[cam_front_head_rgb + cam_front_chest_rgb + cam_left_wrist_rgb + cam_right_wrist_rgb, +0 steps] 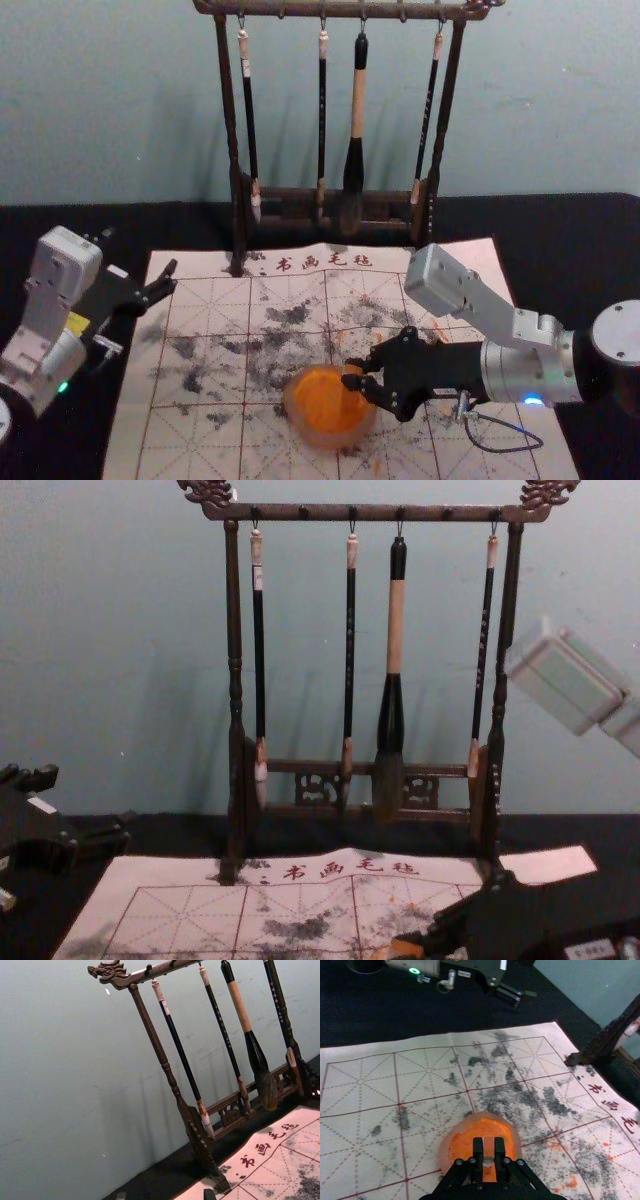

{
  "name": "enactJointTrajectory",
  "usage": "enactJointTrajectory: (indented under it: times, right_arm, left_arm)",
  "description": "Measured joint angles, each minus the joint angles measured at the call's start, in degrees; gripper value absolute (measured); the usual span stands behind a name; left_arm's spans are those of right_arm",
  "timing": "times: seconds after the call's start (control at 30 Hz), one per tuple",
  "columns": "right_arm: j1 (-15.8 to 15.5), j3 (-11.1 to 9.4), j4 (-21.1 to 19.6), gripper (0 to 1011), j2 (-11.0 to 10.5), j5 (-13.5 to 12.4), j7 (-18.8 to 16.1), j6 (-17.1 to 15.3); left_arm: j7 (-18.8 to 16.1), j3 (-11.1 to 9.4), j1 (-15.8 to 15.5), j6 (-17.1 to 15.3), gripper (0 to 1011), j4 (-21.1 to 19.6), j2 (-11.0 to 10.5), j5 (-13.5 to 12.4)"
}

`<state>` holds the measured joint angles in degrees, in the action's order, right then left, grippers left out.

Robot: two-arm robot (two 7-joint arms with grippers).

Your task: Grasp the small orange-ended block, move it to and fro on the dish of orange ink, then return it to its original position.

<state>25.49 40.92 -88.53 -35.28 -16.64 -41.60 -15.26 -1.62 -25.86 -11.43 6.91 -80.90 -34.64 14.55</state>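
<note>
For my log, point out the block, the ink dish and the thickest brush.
Block (488,1147): right wrist view, exposed face.
Ink dish (330,440): head view, outer wall.
Thickest brush (396,625): chest view, pale handle.

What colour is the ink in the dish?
Orange ink, clearest in the head view.

Decent room to slide a hand in over the near left of the white gridded cloth mat, left of the round orange-ink dish. Black right gripper blocks the dish's right; black left gripper pokes in far left. Dark carved wooden brush rack walls off far centre.
</note>
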Motion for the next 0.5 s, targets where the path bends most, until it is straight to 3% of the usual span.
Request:
enactJointTrajectory:
  times: [0.2,0.5]
  right_arm:
    - [-0.7,0.5,-1.6,92,-0.8,-0.2,-0.8,0.0]
    - [-0.4,1.7,-1.4,92,-0.2,-0.2,-1.4,0.1]
  left_arm:
    - [0.0,0.0,0.0,0.0,1001,0.0,0.0,0.0]
    - [0.0,0.0,0.0,0.0,1001,0.0,0.0,0.0]
